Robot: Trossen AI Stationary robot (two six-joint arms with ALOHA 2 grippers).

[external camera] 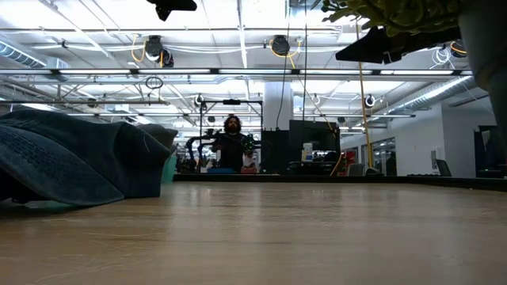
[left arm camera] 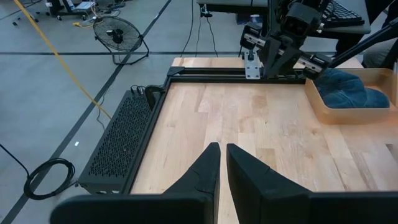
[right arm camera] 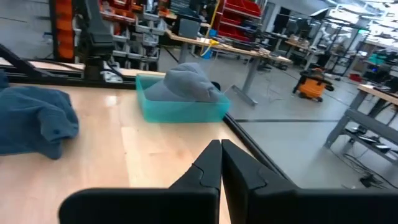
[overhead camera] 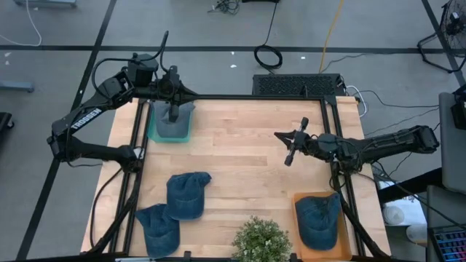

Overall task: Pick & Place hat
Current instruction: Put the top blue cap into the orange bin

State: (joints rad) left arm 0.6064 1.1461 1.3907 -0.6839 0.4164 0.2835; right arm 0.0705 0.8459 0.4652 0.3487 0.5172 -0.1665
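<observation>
Lying long-axis toward the plant [overhead camera: 261, 241], hat [overhead camera: 186, 194] sits untouched; left gripper [overhead camera: 172, 76] and right gripper [overhead camera: 290, 143] clenched, empty.

Even, bright overhead light; the table [overhead camera: 240, 145] shows soft, short shadows under both arms in the high view; low view is backlit by glaring ceiling strip lights [external camera: 238, 71], so the near hat [external camera: 71, 162] and plant [external camera: 412, 20] go dark and soft; near wood blurred there; right wrist view slightly soft, far room hazy; left wrist view sharp, fingers [left arm camera: 205, 180] dark.
</observation>
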